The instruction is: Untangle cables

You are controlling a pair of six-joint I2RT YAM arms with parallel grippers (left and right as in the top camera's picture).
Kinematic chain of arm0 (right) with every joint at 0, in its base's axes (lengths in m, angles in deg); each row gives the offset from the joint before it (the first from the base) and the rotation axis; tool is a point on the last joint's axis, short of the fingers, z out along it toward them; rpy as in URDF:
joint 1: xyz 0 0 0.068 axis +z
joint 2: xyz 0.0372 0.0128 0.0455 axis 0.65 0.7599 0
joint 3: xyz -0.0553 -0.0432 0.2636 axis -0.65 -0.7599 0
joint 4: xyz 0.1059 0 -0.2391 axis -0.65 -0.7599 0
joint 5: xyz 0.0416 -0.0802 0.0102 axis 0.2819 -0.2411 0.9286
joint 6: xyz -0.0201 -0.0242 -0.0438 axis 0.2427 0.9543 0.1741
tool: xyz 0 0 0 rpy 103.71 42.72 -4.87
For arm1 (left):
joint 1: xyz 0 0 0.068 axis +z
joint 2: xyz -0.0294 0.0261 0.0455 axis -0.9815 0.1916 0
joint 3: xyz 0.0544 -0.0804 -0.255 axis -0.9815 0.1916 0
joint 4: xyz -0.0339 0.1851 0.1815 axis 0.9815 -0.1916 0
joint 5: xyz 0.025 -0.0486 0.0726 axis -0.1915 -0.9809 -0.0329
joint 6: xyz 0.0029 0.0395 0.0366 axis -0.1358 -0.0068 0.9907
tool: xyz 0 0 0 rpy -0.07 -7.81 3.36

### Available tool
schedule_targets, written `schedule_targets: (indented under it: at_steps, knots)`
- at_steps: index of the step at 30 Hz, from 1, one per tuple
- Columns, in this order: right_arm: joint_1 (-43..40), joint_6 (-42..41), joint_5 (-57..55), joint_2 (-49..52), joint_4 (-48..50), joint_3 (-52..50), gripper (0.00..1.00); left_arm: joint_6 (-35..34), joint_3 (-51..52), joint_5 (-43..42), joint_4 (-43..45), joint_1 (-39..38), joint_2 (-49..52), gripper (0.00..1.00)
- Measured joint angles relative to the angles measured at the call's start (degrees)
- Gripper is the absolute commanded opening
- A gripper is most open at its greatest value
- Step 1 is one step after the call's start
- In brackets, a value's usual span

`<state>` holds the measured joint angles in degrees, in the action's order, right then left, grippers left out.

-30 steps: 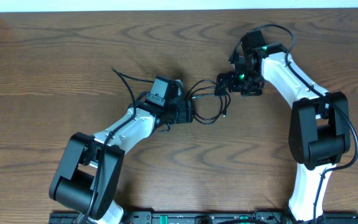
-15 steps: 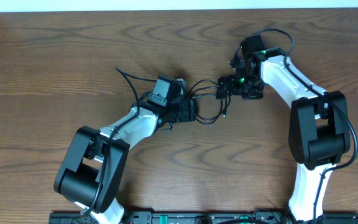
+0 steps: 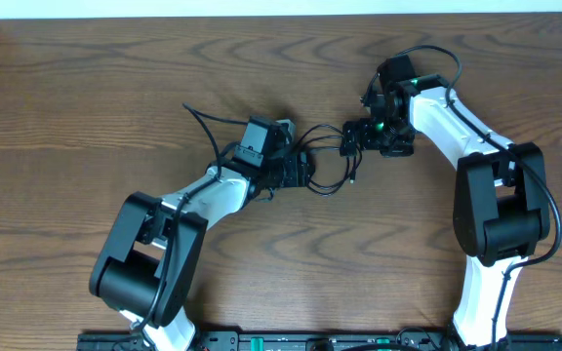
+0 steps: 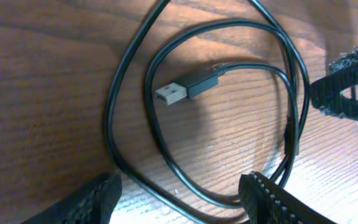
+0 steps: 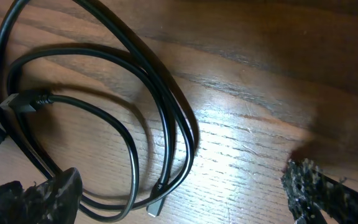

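A thin black cable point(image 3: 328, 189) lies coiled in loose overlapping loops on the wooden table between my two grippers. In the left wrist view its loops point(image 4: 114, 112) ring a USB plug point(image 4: 179, 89). My left gripper point(image 4: 179, 205) is open, and two strands of the coil run through the gap without being pinched. In the overhead view it point(image 3: 304, 172) sits at the coil's left edge. My right gripper point(image 5: 179, 199) is open wide over the coil's other side, with a small plug end point(image 5: 157, 202) and strands between its fingers point(image 5: 328, 193). It point(image 3: 348, 137) is at the coil's upper right.
The wooden table point(image 3: 86, 88) extends around both arms. Thicker black arm cables point(image 3: 447, 54) arc near the left wrist point(image 3: 199, 122) and over the right arm. The tip of the right gripper shows at the right edge of the left wrist view point(image 4: 353, 87).
My left arm has slid a little to the right, bringing its gripper closer to the coil. The right gripper has barely shifted. The cable lies much as before.
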<state>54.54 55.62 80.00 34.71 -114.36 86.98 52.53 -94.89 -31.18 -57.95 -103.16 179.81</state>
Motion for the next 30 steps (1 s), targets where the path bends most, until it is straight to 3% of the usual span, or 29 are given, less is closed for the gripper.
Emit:
schedule_targets:
  at_steps: [23, 26, 30]
  knots:
    - [-0.9, -1.1, -2.7, 0.0, -0.6, 0.0, 0.99, -0.9, -1.3, -2.1, 2.4, 0.8, 2.1, 0.67]
    - [-0.9, -1.2, -2.6, 0.0, -0.4, 0.0, 0.82, -0.9, -1.3, -3.2, 2.4, 1.2, 2.2, 0.67]
    - [-0.9, -1.7, -1.8, 0.1, 0.1, 0.0, 0.80, -0.9, -1.3, -3.8, 2.5, 1.5, 2.3, 0.67]
